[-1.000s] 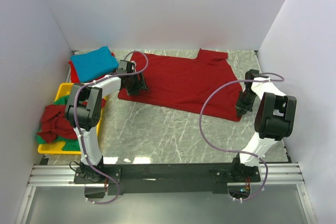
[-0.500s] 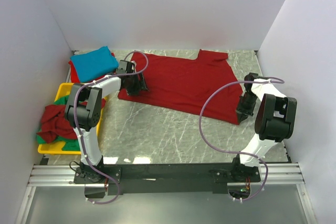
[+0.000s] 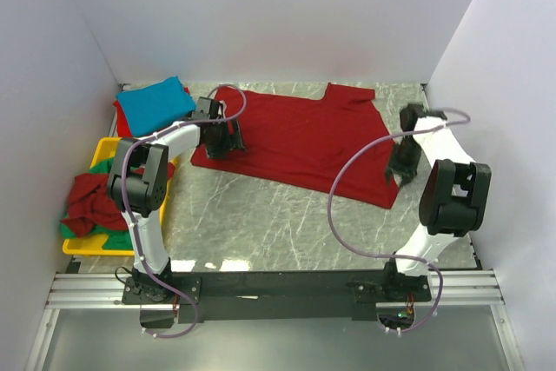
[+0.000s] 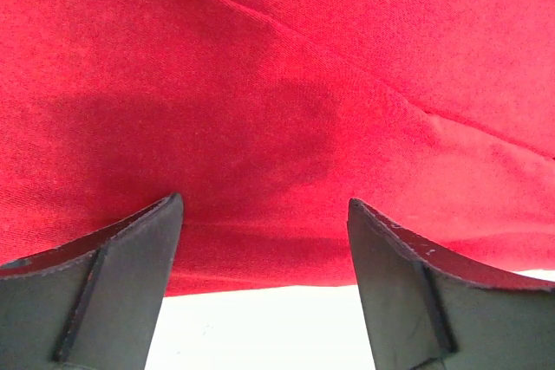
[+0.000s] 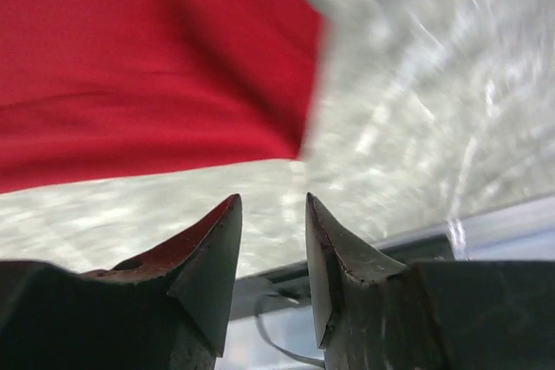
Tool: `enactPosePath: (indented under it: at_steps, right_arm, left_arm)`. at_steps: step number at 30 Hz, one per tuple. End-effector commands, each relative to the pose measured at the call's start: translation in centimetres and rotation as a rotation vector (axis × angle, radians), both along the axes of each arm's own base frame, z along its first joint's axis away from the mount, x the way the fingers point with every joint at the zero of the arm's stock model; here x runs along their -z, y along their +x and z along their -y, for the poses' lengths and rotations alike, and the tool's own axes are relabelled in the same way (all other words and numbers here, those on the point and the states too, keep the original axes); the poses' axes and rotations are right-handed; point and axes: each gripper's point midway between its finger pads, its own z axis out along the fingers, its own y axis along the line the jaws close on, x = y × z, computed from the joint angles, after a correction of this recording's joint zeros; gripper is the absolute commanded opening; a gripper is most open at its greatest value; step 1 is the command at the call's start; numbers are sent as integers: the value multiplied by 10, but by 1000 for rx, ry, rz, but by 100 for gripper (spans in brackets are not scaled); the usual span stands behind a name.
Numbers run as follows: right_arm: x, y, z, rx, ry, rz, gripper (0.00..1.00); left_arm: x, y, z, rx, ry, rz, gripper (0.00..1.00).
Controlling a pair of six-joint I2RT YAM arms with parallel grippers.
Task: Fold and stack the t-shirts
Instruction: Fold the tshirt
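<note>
A dark red t-shirt (image 3: 300,138) lies spread flat on the marble table, a sleeve toward the far wall. My left gripper (image 3: 221,138) is open and empty, low over the shirt's left edge; the left wrist view shows red cloth (image 4: 286,67) between and beyond the jaws (image 4: 264,201). My right gripper (image 3: 401,165) is at the shirt's near right corner, jaws slightly apart with nothing between them (image 5: 272,198); the red corner (image 5: 147,58) lies just ahead. A folded turquoise shirt (image 3: 155,103) rests on red cloth at the back left. A crumpled red shirt (image 3: 91,197) and a green shirt (image 3: 111,237) lie in the tray.
The yellow tray (image 3: 80,249) stands at the left edge of the table. White walls close off the left, back and right. A purple cable (image 3: 347,171) loops from the right arm over the shirt's right part. Bare marble (image 3: 261,215) lies in front of the shirt.
My right gripper has moved a little toward the far wall along the shirt's right edge. The shirt's near right corner has shifted slightly. The left gripper has barely moved.
</note>
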Motion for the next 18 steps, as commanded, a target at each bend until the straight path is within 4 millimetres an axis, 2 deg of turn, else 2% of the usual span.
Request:
enactPosePath:
  at_steps: [1,2,3,4,5,7,8,10,11,12,13,16,17,18]
  right_arm:
    - [-59,55,-27,-45,29,254,43]
    - [-64,69,-42,-78,51,292,43]
    - [-77,86,-54,-98,80,355,43]
    - [-82,97,-59,-98,98,386,43]
    - [-80,111,-79,-139,120,412,43]
    - [-87,134,-95,-148,166,463,43]
    - [-78,148,-104,-159,183,468,43]
    - [-79,169,-115,-177,205,500,43]
    - [-63,178,-119,-182,212,470,43]
    - [-66,189,-126,-201,211,489,43]
    - [-52,195,-128,-216,204,468,42]
    - [-39,211,-137,-249,198,476,43]
    - [-25,213,-137,-248,194,447,42]
    - [-22,217,-138,-252,194,446,42]
  left_arm:
    - [-25,1,-6,15,19,31,84]
    - [-28,0,-6,17,18,33,84]
    - [-30,0,-6,17,17,35,85]
    - [-35,0,-6,17,13,44,85]
    - [-36,-2,-6,18,10,40,85]
    - [-37,-5,-5,21,2,42,86]
    - [-37,-5,-4,23,-7,44,86]
    - [-31,-8,-3,23,-11,26,86]
    - [-32,-8,-3,20,-11,22,86]
    - [-31,-9,-2,20,-18,17,86]
    - [-35,-9,-1,19,-26,27,86]
    - [-31,-14,-2,19,-30,21,88]
    - [-30,-15,-2,21,-27,14,88]
    - [-29,-15,-3,20,-15,12,88]
